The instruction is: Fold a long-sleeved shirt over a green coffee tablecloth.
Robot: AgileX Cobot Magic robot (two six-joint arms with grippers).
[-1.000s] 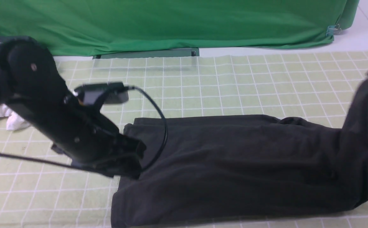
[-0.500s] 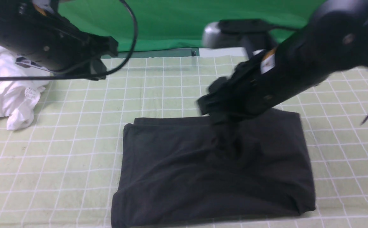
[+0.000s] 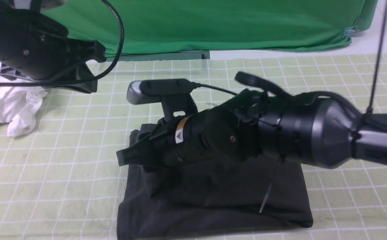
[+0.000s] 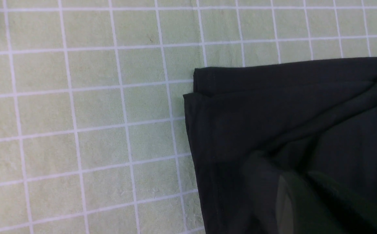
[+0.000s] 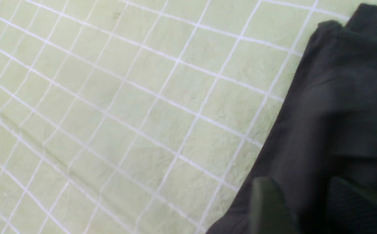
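Observation:
The long-sleeved shirt (image 3: 213, 200) lies folded into a black rectangle on the green coffee tablecloth (image 3: 63, 166). My right gripper (image 3: 122, 158) reaches across it to its left edge. In the right wrist view that gripper (image 5: 305, 191) is open, its two fingers apart just above the dark cloth. My left gripper (image 3: 88, 81) hangs raised at the back left, clear of the shirt. In the left wrist view it (image 4: 300, 177) is shut on nothing, looking down at the shirt's far left corner (image 4: 204, 78).
A crumpled white garment (image 3: 10, 103) lies at the left edge of the tablecloth, under the left arm. A plain deep green backdrop (image 3: 196, 23) hangs along the back. The right arm's cable (image 3: 376, 60) runs up at the far right.
The right arm swept left across the shirt, laying its right half over the left, and its jaws opened. The left arm lifted from the shirt's left edge to the back left and shut.

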